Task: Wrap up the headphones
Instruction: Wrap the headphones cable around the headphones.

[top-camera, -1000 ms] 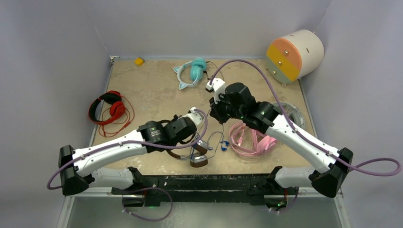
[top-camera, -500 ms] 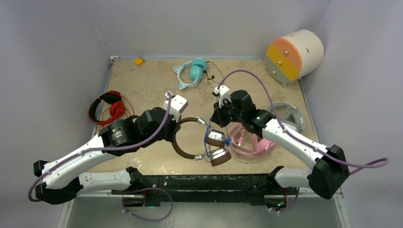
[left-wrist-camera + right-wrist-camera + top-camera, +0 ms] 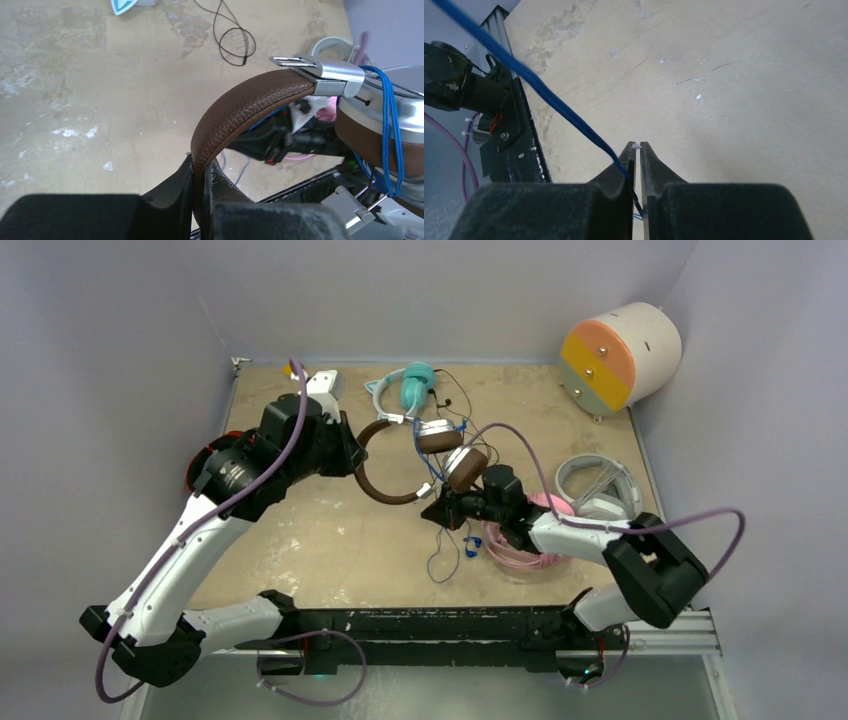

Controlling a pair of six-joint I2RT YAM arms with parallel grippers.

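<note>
Brown headphones [image 3: 240,102], silver cups, blue cord [image 3: 559,102]: headband clamped between the jaws of the left gripper [image 3: 202,170], cups out beyond those jaws and held up off the bench [image 3: 330,540]. Right gripper [image 3: 637,147]: jaws narrowed to a slit, pinching the blue cord, which runs up and leftward from them. Pink headphones [image 3: 510,552]: on the bench beneath the right arm.

No writing, label, brand, number or sign can be read on the brown headphones [image 3: 372,482], on the counter [image 3: 320,540] or on anything else in the three views.
</note>
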